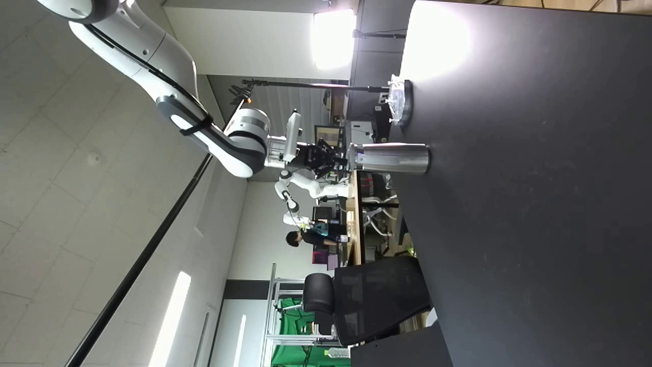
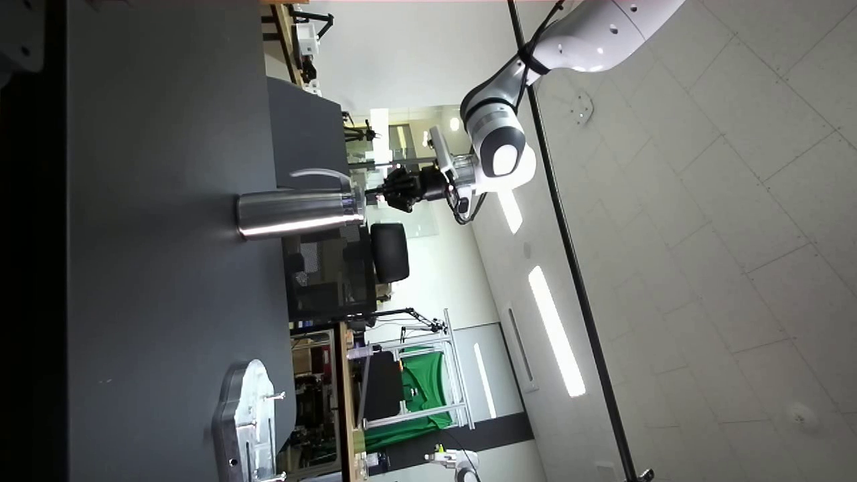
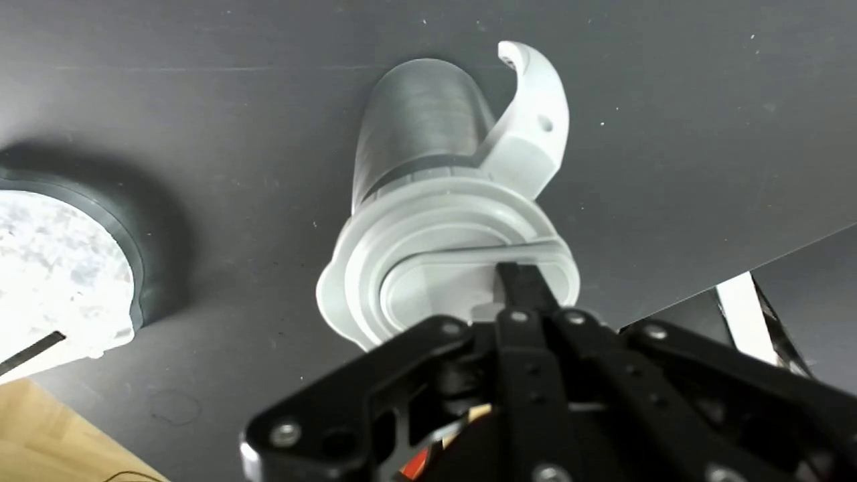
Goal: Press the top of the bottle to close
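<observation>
We see the bottle (image 1: 392, 157) standing upright on the bench (image 1: 535, 204), near one edge. Above it, our gripper (image 3: 519, 278) is closed, its tip at the pale lid (image 3: 432, 288); whether it touches there, we cannot tell.

The arm (image 1: 168, 58) is white-and-grey, the hand (image 3: 523, 284) black.
</observation>
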Robot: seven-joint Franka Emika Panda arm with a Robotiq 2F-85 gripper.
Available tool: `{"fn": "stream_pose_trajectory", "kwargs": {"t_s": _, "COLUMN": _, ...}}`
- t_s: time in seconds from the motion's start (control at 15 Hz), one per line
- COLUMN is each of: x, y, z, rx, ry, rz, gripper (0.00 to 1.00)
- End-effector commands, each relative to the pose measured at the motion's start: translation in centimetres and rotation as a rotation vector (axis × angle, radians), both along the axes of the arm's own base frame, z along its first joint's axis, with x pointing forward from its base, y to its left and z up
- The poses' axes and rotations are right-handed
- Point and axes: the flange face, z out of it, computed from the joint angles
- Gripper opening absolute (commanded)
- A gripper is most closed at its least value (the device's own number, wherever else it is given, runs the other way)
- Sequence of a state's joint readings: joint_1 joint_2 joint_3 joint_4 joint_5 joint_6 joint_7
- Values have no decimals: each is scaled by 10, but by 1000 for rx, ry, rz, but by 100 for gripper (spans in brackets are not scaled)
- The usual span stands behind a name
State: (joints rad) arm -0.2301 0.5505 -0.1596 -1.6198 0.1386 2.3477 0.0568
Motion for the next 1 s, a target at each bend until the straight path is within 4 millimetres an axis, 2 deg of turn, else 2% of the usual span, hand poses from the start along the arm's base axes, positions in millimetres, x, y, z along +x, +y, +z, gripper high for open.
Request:
{"fn": "stream_pose_trajectory", "kwargs": {"t_s": 0.0, "x": 3, "y": -4, "z": -18, "rx": -27, "ry": 28, "rz": -2, "gripper": 0}}
{"fn": "stream_pose_trajectory", "kwargs": {"t_s": 0.53, "x": 4, "y": 7, "z": -37, "rx": -134, "ry": 95, "rz": 42, "gripper": 0}}
{"fn": "stream_pose_trajectory", "kwargs": {"t_s": 0.8, "x": 7, "y": 12, "z": -35, "rx": -168, "ry": 119, "rz": 54, "gripper": 0}}
{"fn": "stream_pose_trajectory", "kwargs": {"t_s": 0.93, "x": 9, "y": 18, "z": -25, "rx": -154, "ry": 109, "rz": 62, "gripper": 0}}
